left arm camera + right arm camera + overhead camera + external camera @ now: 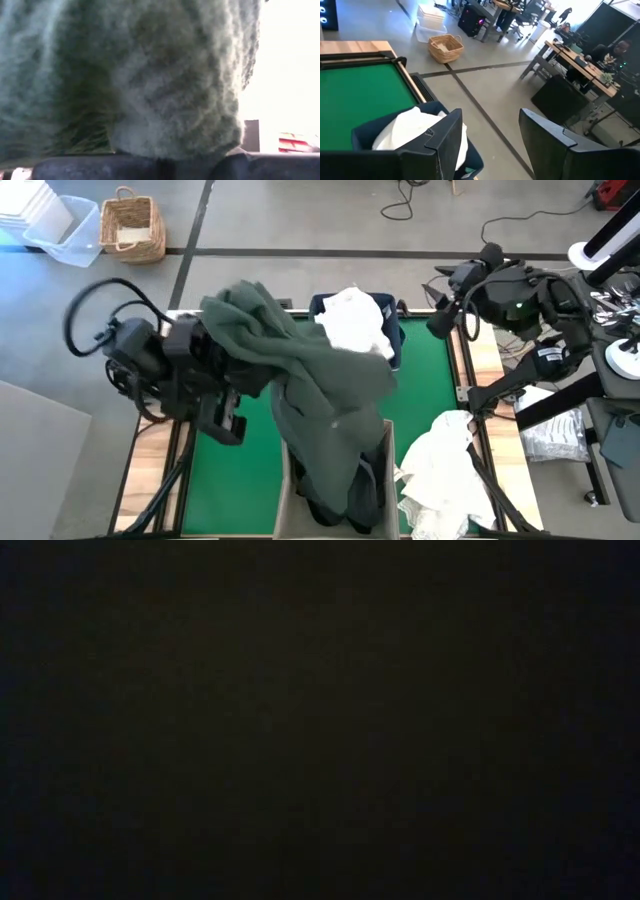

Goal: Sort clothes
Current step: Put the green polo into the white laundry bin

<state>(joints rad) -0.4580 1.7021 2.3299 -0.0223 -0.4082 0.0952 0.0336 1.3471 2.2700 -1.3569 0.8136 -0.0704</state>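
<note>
1. We see the left tool [205, 345] raised over the left part of the green desk [240, 470], clenched on the dark green garment [300, 380]; in its wrist view the fuzzy green fabric [150, 80] fills nearly everything and sits pressed right against the dark fingers [100, 167].
2. From that tool the dark green garment drapes across the middle of the desk and hangs down into the beige fabric bin [385, 455] at the near edge, where dark cloth already lies.
3. The right tool [490, 145] is held beyond the far right corner of the desk, its jaws parted and holding nothing.
4. A white garment [355, 320] lies bunched in the navy blue bin [398, 340] at the far edge of the desk; in the right wrist view it [405, 132] sits just beside that tool's finger [445, 145], not touching so far as we can tell.
5. Another white garment [440, 470] lies crumpled on the right side of the desk, beside the beige bin and well apart from both tools.
6. The low view is black, so we learn nothing from it.
</note>
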